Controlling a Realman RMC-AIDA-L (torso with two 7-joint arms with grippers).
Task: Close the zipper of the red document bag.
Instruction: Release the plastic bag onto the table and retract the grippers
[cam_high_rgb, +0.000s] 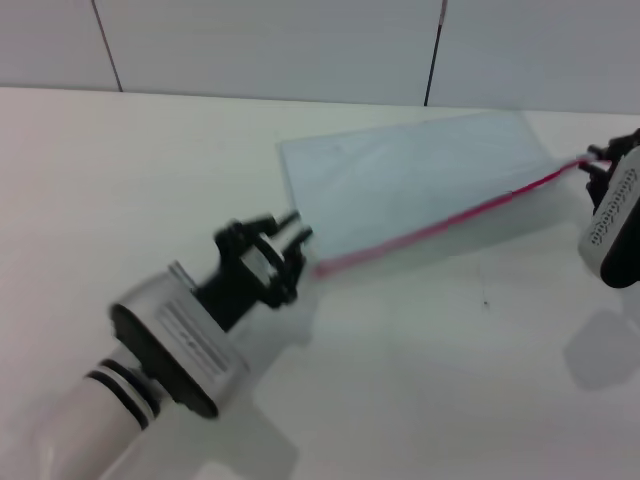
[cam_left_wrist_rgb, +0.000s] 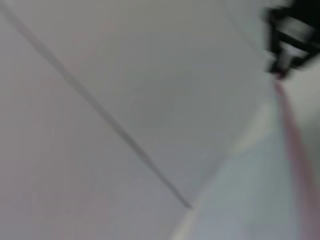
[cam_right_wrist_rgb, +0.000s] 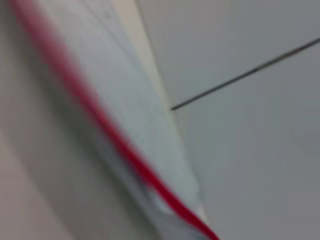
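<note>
1. One red document bag (cam_high_rgb: 420, 180) lies on the white tabletop (cam_high_rgb: 120, 180) toward its far right corner. Its near long edge carries the zipper (cam_high_rgb: 440, 226), which runs slantwise from the bag's near-left end up to the right.

2. There is one zipper strip. I cannot make out its slider pull; it may sit at the right end, under the right gripper's tips.

3. Two grippers are at work, one at each end of the zipper. This looks like the arrangement for holding one end fast while the other end is drawn along.

4. The left gripper (cam_high_rgb: 297, 226) reaches in from the tabletop's near left. Its jaws stand apart, tips just beside the zipper's left end, and nothing shows between them. It looks to have just let go of that corner.

5. The right gripper (cam_high_rgb: 596, 160) sits at the tabletop's right edge, with its tips at the zipper's right end. The strip lifts slightly toward them, which suggests a hold. I cannot tell whether the jaws are clamped on it.

6. The right wrist view shows the red strip (cam_right_wrist_rgb: 120, 145) close up along the bag (cam_right_wrist_rgb: 135, 105), which fits that gripper being right at the edge.

7. Nothing else lies on the tabletop besides the bag.
</note>
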